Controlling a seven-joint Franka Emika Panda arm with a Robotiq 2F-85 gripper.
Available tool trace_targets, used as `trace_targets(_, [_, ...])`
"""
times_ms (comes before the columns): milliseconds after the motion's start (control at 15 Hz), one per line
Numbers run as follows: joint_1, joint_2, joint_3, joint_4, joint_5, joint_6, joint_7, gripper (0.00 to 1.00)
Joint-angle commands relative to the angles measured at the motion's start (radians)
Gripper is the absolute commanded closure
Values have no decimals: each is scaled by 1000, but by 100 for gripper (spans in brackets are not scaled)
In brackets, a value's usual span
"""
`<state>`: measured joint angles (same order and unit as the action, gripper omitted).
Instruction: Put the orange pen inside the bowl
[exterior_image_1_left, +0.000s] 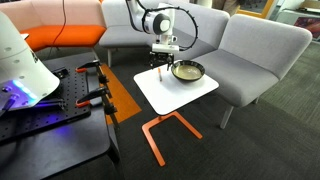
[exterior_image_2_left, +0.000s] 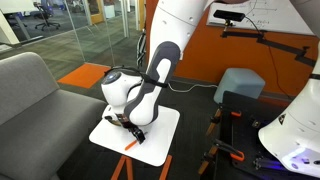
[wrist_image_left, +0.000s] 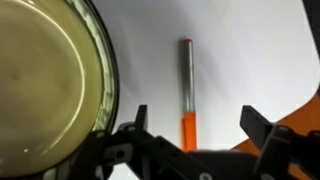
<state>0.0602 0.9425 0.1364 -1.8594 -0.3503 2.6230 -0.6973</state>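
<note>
The orange pen (wrist_image_left: 187, 95) lies on the white table (exterior_image_1_left: 185, 95); in the wrist view it is a thin stick, grey at the far end and orange at the near end. It also shows in an exterior view (exterior_image_2_left: 130, 146). The bowl (wrist_image_left: 105, 80), with a dark rim and a pale cream-yellow inside, stands just beside the pen and shows in an exterior view (exterior_image_1_left: 186, 71). My gripper (wrist_image_left: 195, 125) is open and hangs above the pen's orange end, one finger on each side. It shows in both exterior views (exterior_image_1_left: 165, 50) (exterior_image_2_left: 130, 128).
The small table stands on orange metal legs (exterior_image_1_left: 160, 130). Grey sofa seats (exterior_image_1_left: 250, 50) surround it at the back and side. A black bench with clamps (exterior_image_1_left: 60, 100) stands close to the table's near side.
</note>
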Motion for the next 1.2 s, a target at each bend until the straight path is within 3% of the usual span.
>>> trace_targets(0, [-2, 39, 8, 39, -25, 4, 22, 31])
trace_targets(600, [11, 51, 6, 41, -45, 42, 37, 99])
trace_targets(1133, [13, -49, 38, 8, -26, 48, 98, 96])
